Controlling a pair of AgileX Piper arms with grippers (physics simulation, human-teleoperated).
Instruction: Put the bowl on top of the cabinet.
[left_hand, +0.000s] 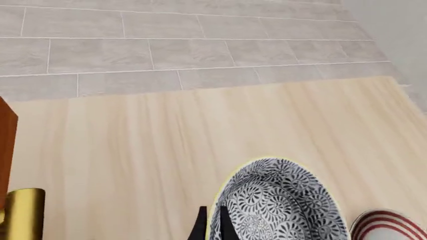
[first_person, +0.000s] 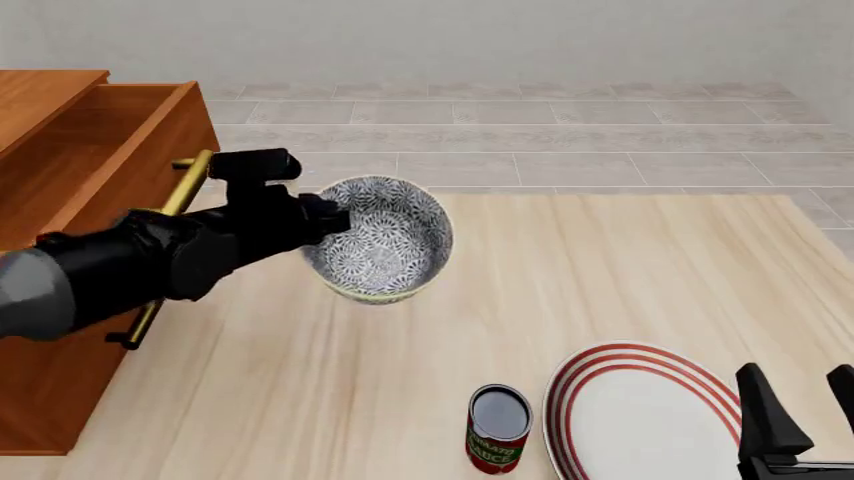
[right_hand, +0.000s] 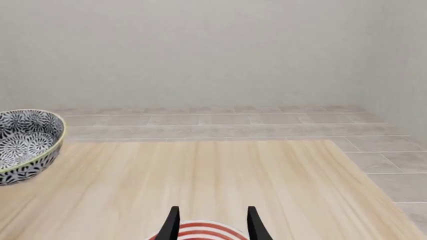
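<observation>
The left pincer (first_person: 331, 215) grips the rim of the small deep blue-black floral bowl (first_person: 380, 240), holding it tilted above the pale wooden table (first_person: 601, 270) beside the reddish-brown wooden cabinet (first_person: 80, 130), while the right pincer (first_person: 801, 400) hangs parted over the red-ringed white plate (first_person: 641, 415).

**Wood, glaze, brass and matt black**

The table (first_person: 641, 270) is pale, smooth wood with a fine lengthwise grain and a low sheen. At the table's left edge, the cabinet (first_person: 80, 150) is reddish-brown wood, evenly finished, and its bar handle (first_person: 187, 185) looks like brushed brass. The bowl (first_person: 387, 240) looks like glazed ceramic, its dark floral print smooth inside and out. The plate (first_person: 641, 415) on the table is glossy white with red rings; beside it the can (first_person: 498, 430) has a metal lid and paper-like label. The left hand (first_person: 331, 215) is matt black, as is the right hand (first_person: 801, 405). Beyond the table, the floor (first_person: 534, 140) is grey matt tile.
</observation>
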